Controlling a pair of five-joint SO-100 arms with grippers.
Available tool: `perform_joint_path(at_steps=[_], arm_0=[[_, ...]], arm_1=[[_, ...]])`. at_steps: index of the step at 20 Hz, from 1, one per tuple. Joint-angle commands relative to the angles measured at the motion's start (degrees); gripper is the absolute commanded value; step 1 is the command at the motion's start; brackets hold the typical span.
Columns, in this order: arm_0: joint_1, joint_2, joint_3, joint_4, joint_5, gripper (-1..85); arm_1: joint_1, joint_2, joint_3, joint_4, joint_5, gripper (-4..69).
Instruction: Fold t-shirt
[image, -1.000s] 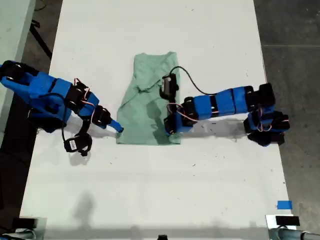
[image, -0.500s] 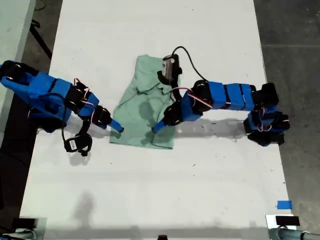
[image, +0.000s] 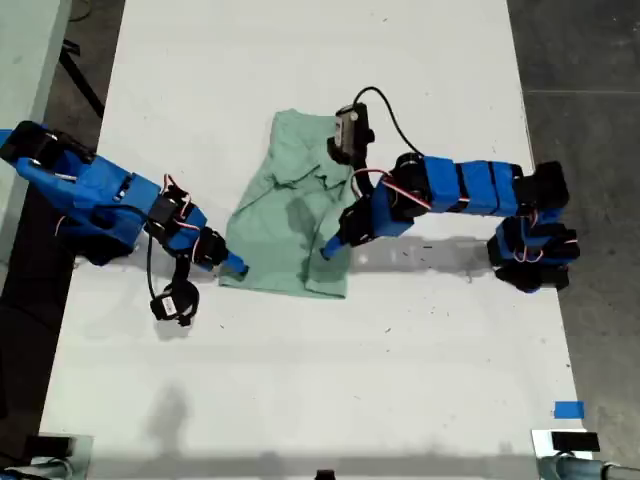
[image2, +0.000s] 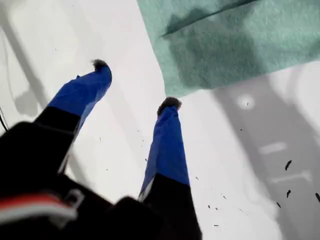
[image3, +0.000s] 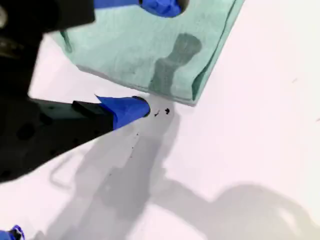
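The pale mint-green t-shirt (image: 290, 215) lies partly folded on the white table (image: 300, 380), its lower edge slanting toward the exterior view's left. My first gripper (image: 235, 265) is open on the table, just beside the shirt's lower corner on the exterior view's left. In the first wrist view, one of my first gripper's (image2: 135, 83) fingertips (image2: 170, 103) nearly touches the t-shirt (image2: 235, 45). My second gripper (image: 328, 248) hangs open over the shirt's lower part. In the second wrist view, my second gripper (image3: 154, 56) has one finger above the t-shirt (image3: 120, 45) and the other finger (image3: 135, 107) by its folded edge.
A black cable (image: 390, 110) loops above the second arm. A blue tape square (image: 568, 409) sits near the table's front corner on the exterior view's right. Dark floor (image: 590, 120) borders the table on both sides.
My second gripper lifted from the shirt's lower corner and moved inward over the cloth. The shirt's lower edge shifted toward the exterior view's left. My first gripper edged down to the corner.
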Motion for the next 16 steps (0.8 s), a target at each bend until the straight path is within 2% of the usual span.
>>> perform_joint_path(at_steps=[1,4,5,7,10,13,16], arm_0=[[0.9,-3.6,1.0,-4.2,-4.7,29.0],[0.4,-6.2,1.7,-6.0,-6.7,2.3],[-0.1,-6.2,1.7,-6.0,-6.3,0.0],[-0.7,-3.3,1.0,-2.1,-6.7,0.0],[-3.1,5.9,-1.6,11.3,-7.0,0.0],[-3.3,8.3,-7.5,12.3,-1.1,0.0],[0.8,-8.0,-26.7,14.1,6.4,0.0]], arm_1=[[0.1,6.6,0.4,-0.5,0.5,22.9],[-0.1,8.5,3.2,-1.5,1.0,22.3],[-0.2,9.3,4.4,-2.0,1.1,22.1],[-0.2,10.7,6.5,-2.9,1.5,21.6],[-0.1,12.4,9.3,-4.0,1.8,21.1],[0.7,14.2,12.8,-5.6,1.8,20.8],[1.8,15.6,15.2,-6.2,1.8,20.4]])
